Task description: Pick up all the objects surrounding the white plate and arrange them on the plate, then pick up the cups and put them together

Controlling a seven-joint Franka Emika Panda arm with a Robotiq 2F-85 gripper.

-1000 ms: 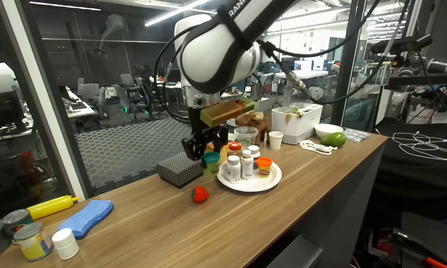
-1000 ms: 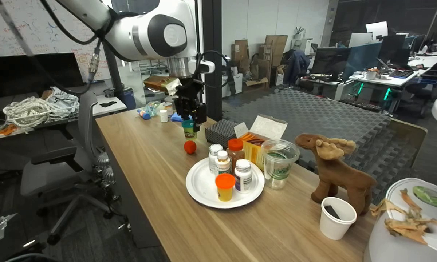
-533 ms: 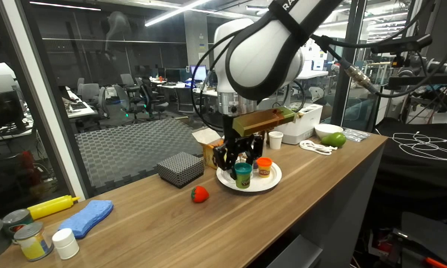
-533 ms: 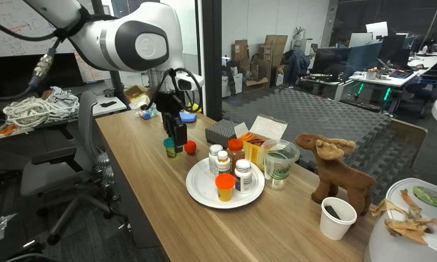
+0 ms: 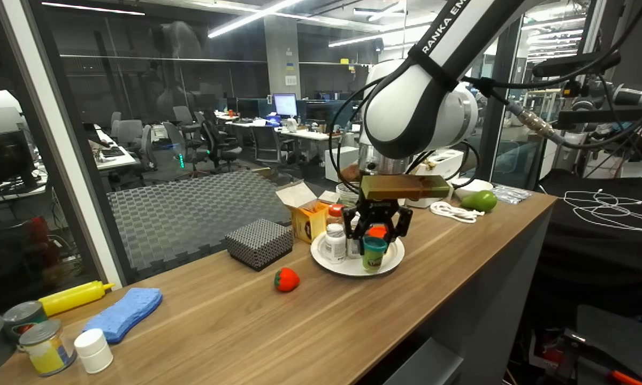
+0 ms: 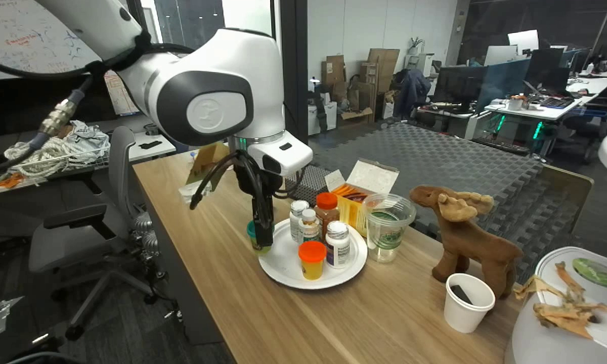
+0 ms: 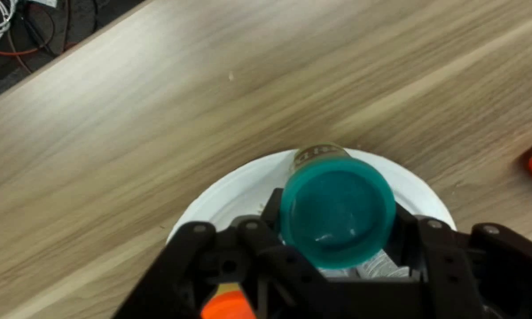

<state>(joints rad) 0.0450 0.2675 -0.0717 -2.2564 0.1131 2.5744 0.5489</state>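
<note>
My gripper (image 5: 375, 243) is shut on a small green jar with a teal lid (image 5: 373, 256). The wrist view shows the teal lid (image 7: 337, 208) between both fingers, above the edge of the white plate (image 7: 239, 186). In an exterior view the jar (image 6: 255, 237) is at the plate's (image 6: 283, 270) side; I cannot tell whether it touches. On the plate stand an orange-capped jar (image 6: 312, 262), a red-capped jar (image 6: 327, 212) and white-capped bottles (image 6: 338, 246). A clear plastic cup (image 6: 387, 232) and a white paper cup (image 6: 466, 308) stand beyond the plate.
An orange carton (image 6: 353, 212) and a grey box (image 5: 259, 245) stand close behind the plate. A red strawberry (image 5: 287, 279) lies beside it. A plush moose (image 6: 473, 253) stands by the paper cup. A blue sponge (image 5: 124, 313), cans (image 5: 48, 347) and a white jar (image 5: 93, 350) are farther off.
My gripper has carried the green jar from beside the grey box to the plate's edge. The things on the plate have not moved.
</note>
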